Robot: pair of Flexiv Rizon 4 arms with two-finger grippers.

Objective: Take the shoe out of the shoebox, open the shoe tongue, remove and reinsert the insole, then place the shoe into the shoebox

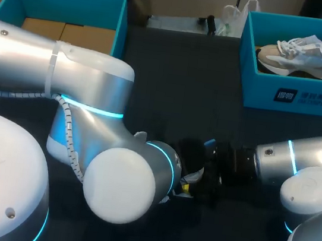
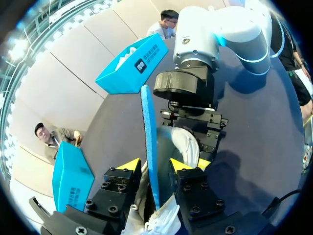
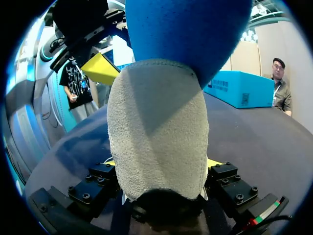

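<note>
One shoe [image 3: 156,127] is in hand at the near middle of the table [image 1: 177,87], where the two grippers meet head-on. The right gripper [image 3: 161,164] is clamped on it, a yellow tip showing at each side of its grey suede end.

One blue insole [image 2: 149,127] stands on edge out of the shoe. Its long axis runs straight from the left gripper [image 2: 154,164] toward the right one, so the shoe lies directly ahead of the left gripper on that same line. The insole's near end sits right at the left gripper, but I cannot tell whether that gripper is pinching it.

My reading is that the insole step is under way. Out or back in, the move should be a slide along that long axis by the left gripper while the right one steadies the shoe. A tilt off the axis would likely buckle the insole against the shoe's opening.

Further out there are two shoes in all and two teal boxes. The second shoe [image 1: 302,53] lies in the right box [image 1: 299,95] at the far right. The left box [image 1: 120,28], at the far left, shows only brown cardboard [image 1: 65,32] inside. Both boxes are well apart from the grippers, and the left box looks like where the held shoe belongs.
</note>
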